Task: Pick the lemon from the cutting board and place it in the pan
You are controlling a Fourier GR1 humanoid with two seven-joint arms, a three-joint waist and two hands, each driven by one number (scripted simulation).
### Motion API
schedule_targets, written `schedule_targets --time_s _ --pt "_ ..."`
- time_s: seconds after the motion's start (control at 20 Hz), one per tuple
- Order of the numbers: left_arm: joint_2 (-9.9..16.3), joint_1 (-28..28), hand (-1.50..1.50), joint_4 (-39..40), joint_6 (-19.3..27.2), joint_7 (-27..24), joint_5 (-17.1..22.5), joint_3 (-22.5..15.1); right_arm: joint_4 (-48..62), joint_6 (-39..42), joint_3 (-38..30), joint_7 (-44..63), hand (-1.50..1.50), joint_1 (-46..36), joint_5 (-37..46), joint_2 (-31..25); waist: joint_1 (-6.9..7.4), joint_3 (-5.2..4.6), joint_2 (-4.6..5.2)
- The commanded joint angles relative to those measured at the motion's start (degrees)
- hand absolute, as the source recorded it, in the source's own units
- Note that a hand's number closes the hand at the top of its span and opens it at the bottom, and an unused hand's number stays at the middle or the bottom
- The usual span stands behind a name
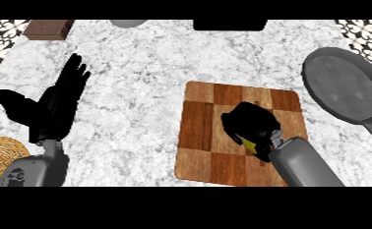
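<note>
Grasp: right hand (251, 121) curling over, probably clutching, lemon (250, 147) on cutting board (207, 125) | pan (341, 88) waiting at frame right | left hand (56, 105) resting open, lower left

Right hand (251, 121) over the board (203, 139), fingers curled round the lemon (251, 147) (mostly hidden). Pan (341, 88) right of those fingers, well apart. Left hand (54, 107) rests far left, fingers up; box (48, 29) beyond its fingertips.
</note>
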Motion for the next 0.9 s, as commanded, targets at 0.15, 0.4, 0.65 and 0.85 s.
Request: schedule_targets --time_s 0.15,0.4,0.65,0.85 --pt "1.1 -1.6 0.00 4.1 -2.0 -2.1 1.9 3.3 -4.7 -6.5 -2.8 -1.7 1.50 3.8 -0.2 0.7 -0.43 0.23 0.35" --pt "1.0 0.2 0.00 0.7 -0.5 0.4 1.4 3.0 -6.1 -4.2 -16.5 19.4 1.50 7.8 -1.9 7.5 -2.18 0.25 0.03" --pt "0.8 1.3 0.00 2.1 -2.0 -2.9 1.6 2.9 -22.2 -5.6 -16.6 31.4 1.50 6.1 3.8 10.1 -2.09 0.10 -0.23" --pt "2.1 1.5 0.00 1.4 -2.7 -1.1 2.2 3.8 -34.2 -7.3 -17.9 31.9 1.50 7.6 5.6 6.9 -1.47 0.19 -0.13"
